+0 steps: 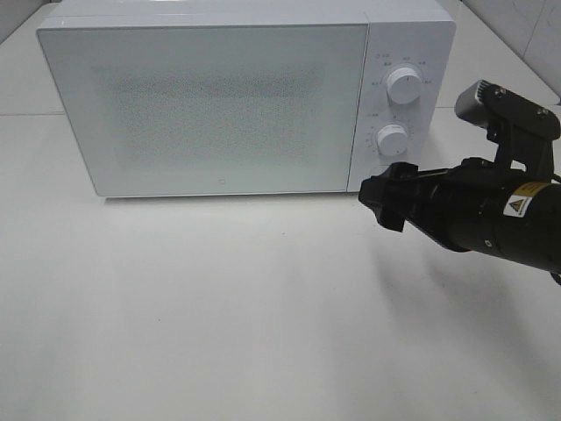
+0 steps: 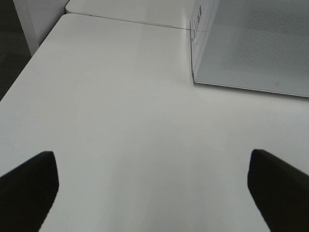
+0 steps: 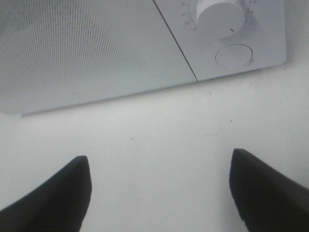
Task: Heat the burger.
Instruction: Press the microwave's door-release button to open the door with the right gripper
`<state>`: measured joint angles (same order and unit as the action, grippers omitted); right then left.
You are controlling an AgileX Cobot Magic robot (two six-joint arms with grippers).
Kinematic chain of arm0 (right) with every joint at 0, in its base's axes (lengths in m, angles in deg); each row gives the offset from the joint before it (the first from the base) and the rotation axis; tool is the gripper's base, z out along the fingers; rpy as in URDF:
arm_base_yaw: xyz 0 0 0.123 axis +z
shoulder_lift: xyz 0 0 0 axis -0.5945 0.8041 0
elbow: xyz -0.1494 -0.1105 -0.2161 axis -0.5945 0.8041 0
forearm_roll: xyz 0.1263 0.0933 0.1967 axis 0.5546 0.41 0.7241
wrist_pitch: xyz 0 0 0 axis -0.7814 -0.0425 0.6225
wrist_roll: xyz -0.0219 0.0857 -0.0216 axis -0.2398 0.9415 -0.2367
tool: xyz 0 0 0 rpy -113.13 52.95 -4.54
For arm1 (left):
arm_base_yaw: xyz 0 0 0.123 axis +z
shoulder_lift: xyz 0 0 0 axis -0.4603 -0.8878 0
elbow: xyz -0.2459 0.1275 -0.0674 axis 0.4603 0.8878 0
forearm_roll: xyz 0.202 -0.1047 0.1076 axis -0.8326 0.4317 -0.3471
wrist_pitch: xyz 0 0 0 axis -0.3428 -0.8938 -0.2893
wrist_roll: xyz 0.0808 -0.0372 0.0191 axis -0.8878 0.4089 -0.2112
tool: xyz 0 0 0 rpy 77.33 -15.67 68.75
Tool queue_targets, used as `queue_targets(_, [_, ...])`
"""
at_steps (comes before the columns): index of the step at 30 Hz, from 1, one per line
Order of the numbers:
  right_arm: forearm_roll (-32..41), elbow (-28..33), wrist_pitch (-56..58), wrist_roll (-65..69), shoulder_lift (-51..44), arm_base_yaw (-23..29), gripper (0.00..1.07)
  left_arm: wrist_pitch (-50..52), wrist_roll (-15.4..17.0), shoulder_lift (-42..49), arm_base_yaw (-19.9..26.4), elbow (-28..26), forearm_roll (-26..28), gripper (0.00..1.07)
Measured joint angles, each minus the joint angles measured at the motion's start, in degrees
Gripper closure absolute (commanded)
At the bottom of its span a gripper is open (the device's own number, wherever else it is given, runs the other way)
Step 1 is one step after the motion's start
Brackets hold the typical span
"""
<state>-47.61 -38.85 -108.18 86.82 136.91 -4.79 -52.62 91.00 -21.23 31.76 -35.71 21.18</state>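
From the high camera I see the white microwave (image 1: 215,105) standing at the back of the white table (image 1: 219,316), its frosted door (image 1: 210,101) shut, with an upper knob (image 1: 404,85) and a lower knob (image 1: 393,139) on the panel to the right of it. My right hand (image 1: 386,200) reaches in from the right and hovers just in front of the microwave's lower right corner, below the lower knob; from this angle I cannot judge how its jaws stand. I cannot tell where the burger is, since no view shows it and the door is opaque. On the left wrist camera the left hand (image 2: 152,159) is released, its two dark fingers (image 2: 29,188) spread wide with only bare table between them, and the microwave's near corner and door stand well ahead of it. On the right wrist camera the right hand (image 3: 159,162) is also released: its fingers (image 3: 53,193) stand apart over bare table, grasping nothing. Ahead of them is the lower edge of the door, one knob and a round button (image 3: 234,55) set into the panel beneath that knob.
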Motion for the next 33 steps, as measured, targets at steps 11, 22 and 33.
queue_targets(11, [-2.8, -5.8, 27.5, -11.7, -12.2, 0.0, 0.31, 0.0, 0.0, 0.0, 0.0, 0.0, 0.0, 0.06])
queue_targets(22, [-8.0, -11.9, 48.5, -12.2, -23.7, 0.0, 0.31, 0.0, 0.0, 0.0, 0.0, 0.0, 0.0, 0.06])
queue_targets(33, [-9.3, -11.9, 59.3, -12.2, -34.5, 0.0, 0.31, 0.0, 0.0, 0.0, 0.0, 0.0, 0.0, 0.06])
